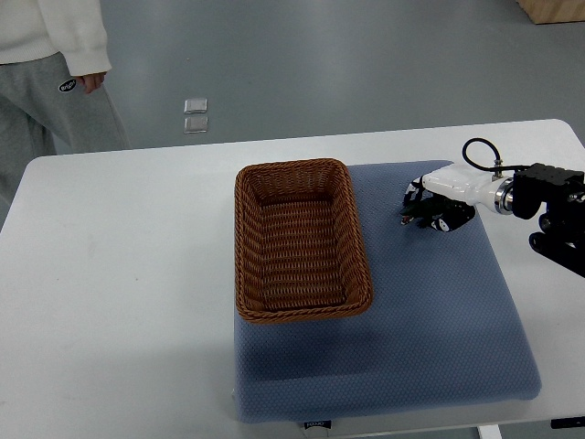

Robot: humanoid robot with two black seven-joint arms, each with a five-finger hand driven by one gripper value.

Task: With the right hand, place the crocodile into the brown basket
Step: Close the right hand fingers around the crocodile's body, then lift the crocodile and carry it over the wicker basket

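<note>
1. The crocodile [412,212] (small, dark green, mostly hidden) is lying on the blue pad [430,329], just right of the brown basket [292,168] and outside it.
2. The right hand [437,212] is hanging over it; whether it is gripping cannot be told.
3. A person [46,73] is standing beyond the basket's left.

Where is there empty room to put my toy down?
The white table left of the brown basket is wide and bare. The blue mat is free on the robot's side of the basket and of the right hand. It is tight between basket and hand.
</note>
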